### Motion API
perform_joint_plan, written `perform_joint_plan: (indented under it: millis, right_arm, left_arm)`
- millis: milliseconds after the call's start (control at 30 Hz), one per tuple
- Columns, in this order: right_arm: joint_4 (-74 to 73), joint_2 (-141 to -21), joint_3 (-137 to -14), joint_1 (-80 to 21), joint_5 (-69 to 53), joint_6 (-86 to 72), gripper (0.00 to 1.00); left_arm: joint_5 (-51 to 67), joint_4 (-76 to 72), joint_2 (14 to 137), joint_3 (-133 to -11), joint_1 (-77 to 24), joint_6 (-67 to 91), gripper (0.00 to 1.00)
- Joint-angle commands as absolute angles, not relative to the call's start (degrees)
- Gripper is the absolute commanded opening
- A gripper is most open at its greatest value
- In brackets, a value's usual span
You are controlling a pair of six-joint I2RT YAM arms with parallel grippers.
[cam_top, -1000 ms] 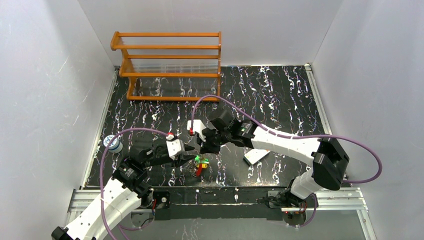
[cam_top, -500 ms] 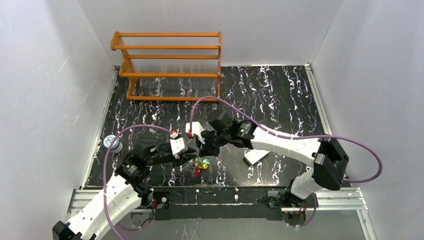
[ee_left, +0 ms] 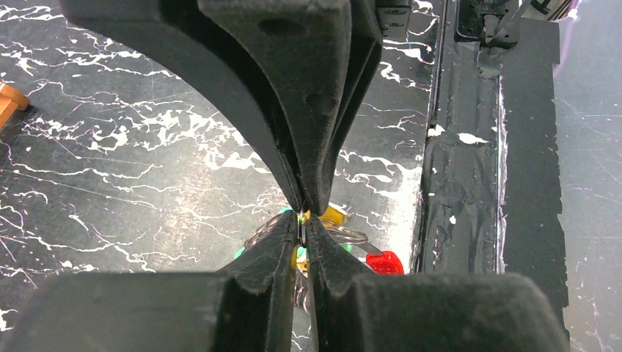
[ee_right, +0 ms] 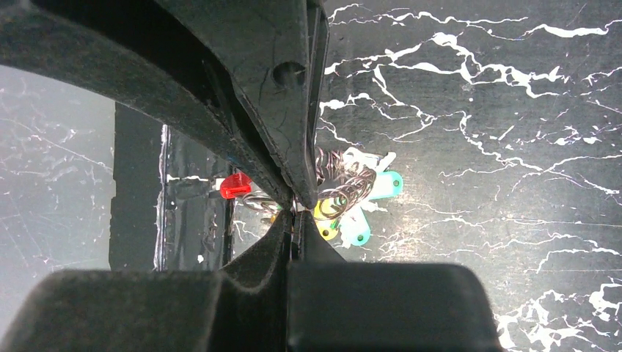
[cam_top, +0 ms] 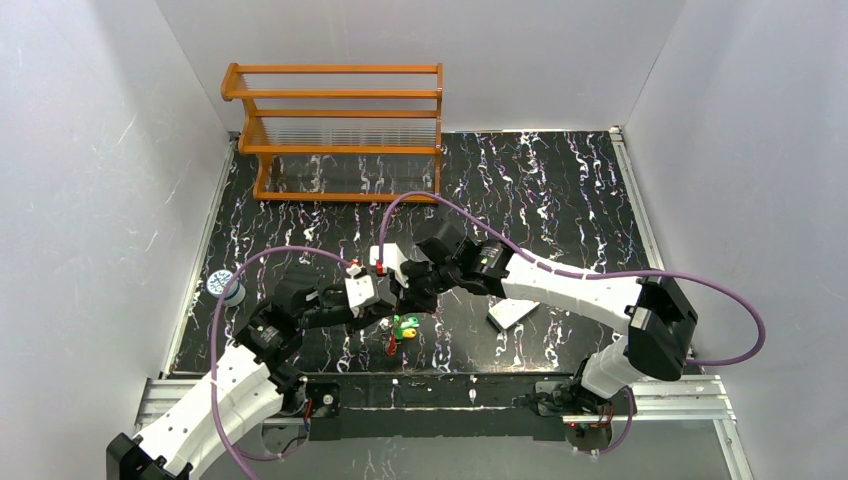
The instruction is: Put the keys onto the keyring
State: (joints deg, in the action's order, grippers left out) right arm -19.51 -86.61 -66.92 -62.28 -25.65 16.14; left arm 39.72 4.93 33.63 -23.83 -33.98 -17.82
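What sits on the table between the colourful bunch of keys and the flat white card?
Nothing: in the top view, only bare black marbled tabletop lies between the keys and the white card.

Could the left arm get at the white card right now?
Probably not: the white card lies beyond the right gripper, and the left gripper is shut on the keyring.
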Motion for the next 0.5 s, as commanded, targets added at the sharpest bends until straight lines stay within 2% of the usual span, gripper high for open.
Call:
perform_joint_plan:
  millis: [0,100,300,467]
  right_arm:
    - [-17.1,-84.1,-70.0,-62.7,-27.6,14.7,0.01]
    - [-17.0,-84.1,-69.8,-62.7,-27.6,14.6,0.01]
    - [-15.0,-82.8,-68.3,-62.7,-25.2,14.1,0.03]
    - [-3.2,-75.7,-60.4,-62.7,-22.3,11.8,0.36]
  left_arm:
    - [41.0,5.8,34.2,-25.0,-34.4,-19.1,0.06]
    - [40.4,7.0,34.7,-25.7,-34.4,-19.1,0.0]
    - [39.8,7.9,33.0,-26.1,-34.4,-19.7,0.0]
    - [39.5,7.5,29.4,-25.7,-34.4,-20.7,0.0]
